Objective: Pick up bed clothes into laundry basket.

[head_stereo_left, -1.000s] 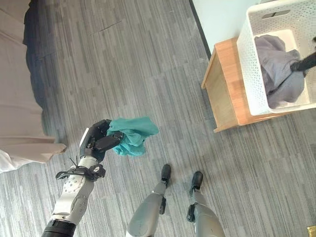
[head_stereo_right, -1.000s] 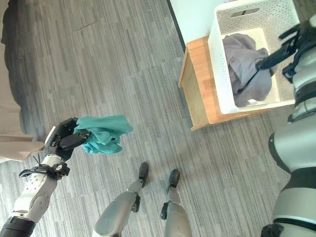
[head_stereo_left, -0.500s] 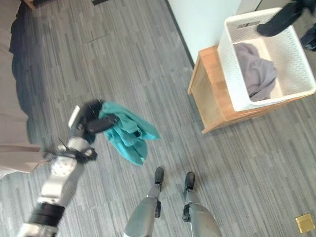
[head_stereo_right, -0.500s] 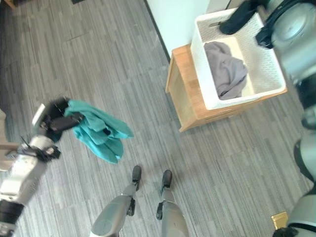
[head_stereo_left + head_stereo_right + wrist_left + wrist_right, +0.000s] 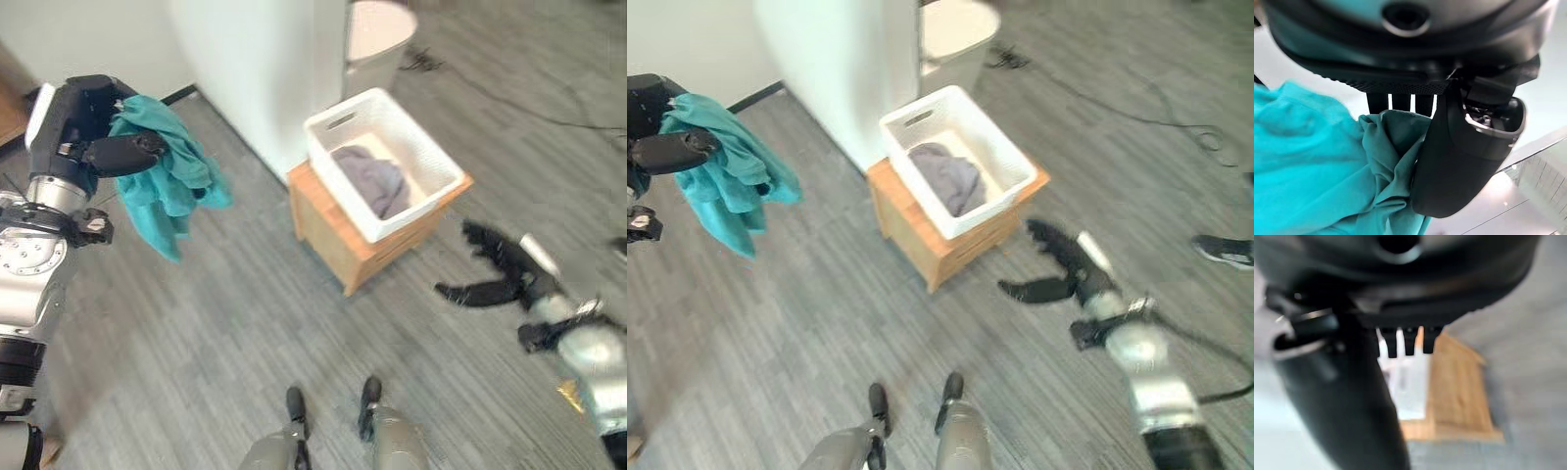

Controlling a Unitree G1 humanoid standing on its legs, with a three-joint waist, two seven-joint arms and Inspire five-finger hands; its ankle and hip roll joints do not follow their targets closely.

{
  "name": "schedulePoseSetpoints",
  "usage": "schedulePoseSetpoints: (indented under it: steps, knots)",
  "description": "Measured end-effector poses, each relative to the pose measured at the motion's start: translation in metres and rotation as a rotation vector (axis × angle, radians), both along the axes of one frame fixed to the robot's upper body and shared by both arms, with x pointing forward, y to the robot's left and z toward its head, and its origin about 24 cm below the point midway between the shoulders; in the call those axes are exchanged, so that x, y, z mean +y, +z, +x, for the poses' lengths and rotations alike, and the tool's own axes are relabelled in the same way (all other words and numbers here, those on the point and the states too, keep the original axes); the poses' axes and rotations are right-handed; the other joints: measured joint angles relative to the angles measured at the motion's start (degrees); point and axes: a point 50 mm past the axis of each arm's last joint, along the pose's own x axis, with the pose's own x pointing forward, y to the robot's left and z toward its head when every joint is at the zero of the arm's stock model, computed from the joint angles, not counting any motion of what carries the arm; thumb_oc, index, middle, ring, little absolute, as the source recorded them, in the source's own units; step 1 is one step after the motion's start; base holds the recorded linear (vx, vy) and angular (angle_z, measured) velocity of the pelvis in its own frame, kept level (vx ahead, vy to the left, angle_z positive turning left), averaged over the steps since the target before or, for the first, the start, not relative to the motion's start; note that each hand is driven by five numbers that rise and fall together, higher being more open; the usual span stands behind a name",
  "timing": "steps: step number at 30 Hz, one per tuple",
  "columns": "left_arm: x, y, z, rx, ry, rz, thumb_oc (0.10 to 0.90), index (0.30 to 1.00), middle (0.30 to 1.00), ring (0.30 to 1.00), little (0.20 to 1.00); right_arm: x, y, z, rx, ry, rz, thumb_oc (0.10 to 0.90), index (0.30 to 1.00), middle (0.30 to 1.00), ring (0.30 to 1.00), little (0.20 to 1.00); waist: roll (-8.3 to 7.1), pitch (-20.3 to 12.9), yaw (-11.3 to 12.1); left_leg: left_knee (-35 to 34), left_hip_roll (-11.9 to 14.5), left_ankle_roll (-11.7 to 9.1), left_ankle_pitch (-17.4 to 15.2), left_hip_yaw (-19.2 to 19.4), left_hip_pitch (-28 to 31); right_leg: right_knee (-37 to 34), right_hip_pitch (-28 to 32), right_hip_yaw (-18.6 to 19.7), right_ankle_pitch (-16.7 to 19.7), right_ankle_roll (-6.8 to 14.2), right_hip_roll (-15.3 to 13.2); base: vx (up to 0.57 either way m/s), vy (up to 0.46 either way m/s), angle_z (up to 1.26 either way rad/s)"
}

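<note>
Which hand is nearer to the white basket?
The right hand: it hangs open just beside the basket, at about the same height. The left hand is far off, holding the teal cloth.

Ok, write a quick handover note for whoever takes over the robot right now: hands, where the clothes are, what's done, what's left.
Left hand: shut on the teal garment, held up in the air, left of the basket.
Right hand: open, holds nothing, at about the basket's height, right of the wooden stand.
Laundry basket: on the wooden stand, with a grey garment already inside.
Left to do: carry the teal garment over the basket and drop it in.
</note>
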Motion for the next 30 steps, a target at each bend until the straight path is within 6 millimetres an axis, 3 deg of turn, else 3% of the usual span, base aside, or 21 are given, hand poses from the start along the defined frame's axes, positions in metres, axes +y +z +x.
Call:
schedulePoseSetpoints:
  steps: [1,2,3,4,5,7,9,10,13,15,19,24,30]
  knots:
    - [0.007,-0.006,0.002,0.049,0.023,0.014,0.4,0.3,0.3,0.3,0.3,0.0,-0.014,-0.014,0.059,0.006,0.012,0.8,0.9,0.9,0.9,0.9,-0.77,-0.2,-0.1,11.4,1.1,-0.4,-0.4,-5.0,-3.8,-2.5,3.2,1.2,0.8,-2.0,1.4,0.16,0.007,-0.48]
    - [0.012,-0.01,0.002,0.075,0.041,0.024,0.4,0.3,0.3,0.3,0.3,-0.003,-0.017,-0.017,0.076,-0.001,0.007,0.8,0.9,0.9,0.9,0.9,-0.94,-0.2,0.9,13.2,1.4,-1.7,-1.8,-7.9,-5.3,-3.2,4.1,1.6,1.4,-2.1,1.8,0.26,0.111,-0.65]
    - [0.024,-0.001,0.005,0.093,0.094,0.054,0.4,0.3,0.3,0.3,0.3,-0.005,-0.015,-0.015,0.06,-0.029,0.01,0.8,0.9,0.9,0.9,0.9,-0.47,-0.4,0.4,8.7,2.9,-3.6,-2.1,-13.4,-8.9,-5.8,6.8,3.1,0.7,-0.9,4.1,0.27,0.144,-0.72]
    - [0.026,0.005,0.005,0.081,0.106,0.055,0.4,0.3,0.3,0.3,0.3,-0.004,-0.013,-0.013,0.049,-0.024,0.01,0.8,0.9,0.9,0.9,0.9,-0.45,-0.4,0.6,6.5,3.3,-3.4,-1.4,-13.9,-9.4,-5.8,6.9,2.3,1.5,-2.0,4.6,0.3,0.178,-0.65]
    - [0.029,0.009,0.008,0.077,0.123,0.059,0.4,0.3,0.3,0.3,0.3,-0.002,-0.012,-0.011,0.031,-0.028,0.043,0.8,0.9,0.9,0.9,0.9,-0.07,-0.7,0.9,2.1,3.5,-4.0,-0.2,-14.5,-10.5,-6.6,7.9,4.4,1.1,-1.5,5.8,0.22,0.14,-0.58]
    - [0.034,0.012,0.01,0.075,0.149,0.049,0.4,0.3,0.3,0.3,0.3,0.001,-0.009,-0.007,0.009,-0.016,0.058,0.8,0.9,0.9,0.9,0.9,0.8,-1.2,0.8,-2.3,3.0,-4.0,1.7,-15.0,-10.5,-6.7,8.1,5.4,1.1,-1.8,7.0,0.16,0.148,-0.59]
    - [0.039,0.017,0.011,0.091,0.179,0.073,0.4,0.3,0.3,0.3,0.3,0.004,-0.004,-0.002,-0.016,-0.01,0.063,0.8,0.9,0.9,0.9,0.9,3.04,-2.1,0.8,-1.7,1.3,-2.0,3.3,-15.7,-10.7,-6.9,9.3,8.0,0.6,-2.3,8.6,0.2,0.242,-0.76]
    - [0.036,0.02,0.015,0.095,0.171,0.086,0.4,0.3,0.3,0.3,0.3,0.002,-0.005,-0.004,-0.013,-0.023,0.062,0.8,0.9,0.9,0.9,0.9,3.78,-2.5,-0.1,-1.8,0.9,-1.2,5.1,-15.6,-9.5,-6.5,9.4,8.2,0.1,-2.1,8.8,0.18,0.218,-0.54]
    - [0.033,0.043,0.02,0.034,0.172,0.078,0.4,0.3,0.3,0.3,0.3,0.004,-0.01,-0.007,-0.004,-0.036,0.081,0.8,0.9,0.9,0.9,0.9,5.12,-3.3,-2.3,-8.0,0.2,0.2,5.4,-13.4,-3.6,-6.6,9.9,10.4,-0.9,-0.9,8.5,0.11,0.15,-0.31]
    - [0.03,0.057,0.022,-0.009,0.159,0.053,0.4,0.3,0.3,0.3,0.3,0.006,-0.014,-0.009,0.01,-0.031,0.085,0.8,0.9,0.9,0.9,0.9,4.8,-3.3,-2.8,-10.1,-1.4,2.5,6.8,-12.5,-2.3,-5.9,9.2,11.0,-1.4,-0.1,7.1,0.06,0.131,-0.13]
    - [0.005,0.082,0.032,-0.038,0.101,0.139,0.4,0.3,0.3,0.3,0.3,0.016,-0.024,-0.011,0.048,0.003,0.087,0.8,0.9,0.9,0.9,0.9,4.69,-3.4,-3.0,-13.0,-5.0,3.2,7.0,-12.3,-1.0,-6.1,9.3,12.5,-2.9,2.8,3.3,0.04,0.079,0.11]
    - [-0.007,0.107,0.031,-0.06,0.089,0.244,0.4,0.3,0.3,0.3,0.3,0.038,-0.032,-0.01,0.071,0.081,0.117,0.8,0.9,0.9,0.9,0.9,4.8,-3.4,-1.5,-15.0,-5.8,4.0,7.7,-12.5,-1.2,-9.5,9.9,12.3,-1.7,3.9,2.8,0.02,0.042,0.05]
    - [-0.028,0.13,0.03,-0.076,0.056,0.382,0.4,0.3,0.3,0.3,0.3,0.042,-0.034,-0.009,0.073,0.092,0.119,0.8,0.9,0.9,0.9,0.9,5.02,-3.6,-1.4,-15.0,-5.9,3.9,7.7,-13.5,-1.6,-10.9,10.8,10.9,-1.4,3.7,2.8,0.02,0.017,0.11]
